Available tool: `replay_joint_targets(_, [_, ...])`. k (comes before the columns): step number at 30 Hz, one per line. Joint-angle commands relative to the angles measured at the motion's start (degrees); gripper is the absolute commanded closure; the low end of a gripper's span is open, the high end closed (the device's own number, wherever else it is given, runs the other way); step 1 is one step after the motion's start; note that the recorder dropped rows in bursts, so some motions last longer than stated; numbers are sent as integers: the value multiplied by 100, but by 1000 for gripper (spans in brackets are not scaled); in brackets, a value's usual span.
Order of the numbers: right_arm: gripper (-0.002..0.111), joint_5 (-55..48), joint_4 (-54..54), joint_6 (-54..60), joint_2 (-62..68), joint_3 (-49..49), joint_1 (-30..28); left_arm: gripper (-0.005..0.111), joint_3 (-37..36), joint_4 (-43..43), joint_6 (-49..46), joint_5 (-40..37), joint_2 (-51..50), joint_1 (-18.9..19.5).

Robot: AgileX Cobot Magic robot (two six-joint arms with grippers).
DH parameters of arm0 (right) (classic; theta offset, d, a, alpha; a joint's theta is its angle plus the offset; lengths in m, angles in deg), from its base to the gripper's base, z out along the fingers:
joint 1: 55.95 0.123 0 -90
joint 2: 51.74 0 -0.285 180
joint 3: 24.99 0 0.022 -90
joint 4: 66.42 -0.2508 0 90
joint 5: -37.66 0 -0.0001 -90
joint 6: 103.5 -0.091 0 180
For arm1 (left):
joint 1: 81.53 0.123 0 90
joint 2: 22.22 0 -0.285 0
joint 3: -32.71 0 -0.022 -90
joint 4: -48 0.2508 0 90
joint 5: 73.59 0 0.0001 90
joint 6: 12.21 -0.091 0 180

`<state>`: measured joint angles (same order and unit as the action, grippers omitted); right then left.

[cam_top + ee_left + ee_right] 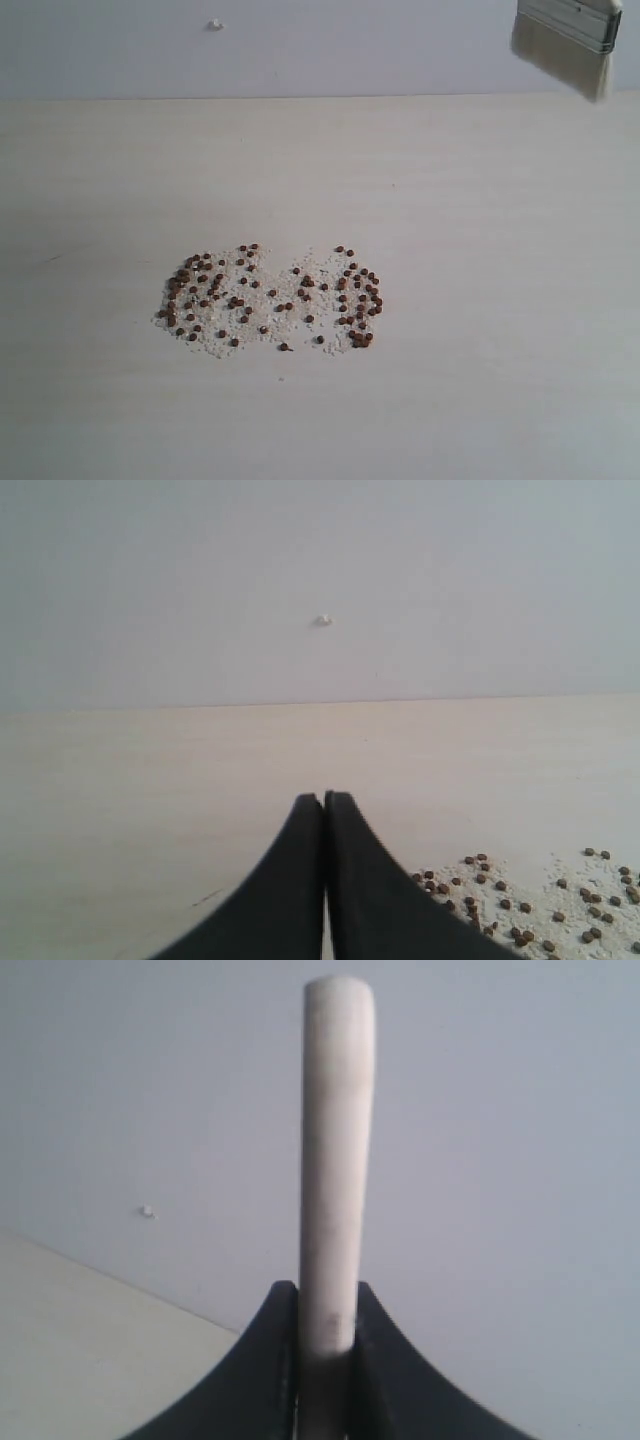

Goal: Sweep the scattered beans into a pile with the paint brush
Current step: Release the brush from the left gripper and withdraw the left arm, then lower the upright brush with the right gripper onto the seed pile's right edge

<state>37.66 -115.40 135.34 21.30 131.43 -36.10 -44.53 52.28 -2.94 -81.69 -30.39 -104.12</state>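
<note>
White bristles down, the paint brush (565, 35) hangs well above the tabletop (480, 200) at far right, handle clamped in the right hand (327, 1305), probably held clear to line up a stroke at the beans (270, 298) scattered mid-tabletop, while the left hand (323, 805) sits closed, empty, nearby.

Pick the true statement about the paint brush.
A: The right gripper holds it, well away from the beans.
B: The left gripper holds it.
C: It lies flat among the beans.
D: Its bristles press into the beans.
A: the right gripper clamps the handle of the paint brush, which shows at the exterior view's top right corner, far from the beans.
</note>
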Motion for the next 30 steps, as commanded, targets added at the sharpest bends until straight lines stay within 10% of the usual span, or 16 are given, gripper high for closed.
replay_joint_targets(1, [108, 1060, -53, -58, -391, -712, 743, 107, 3, -2, 37, -29, 38, -35])
replay_joint_targets(13, [108, 5274, 359, -1247, -547, -2948, 2863, 107, 3, -2, 37, -29, 38, -35])
replay_joint_targets(30, [108, 6563, -368, -2852, 1558, -3521, 2946, 107, 3, -2, 37, -29, 38, -35])
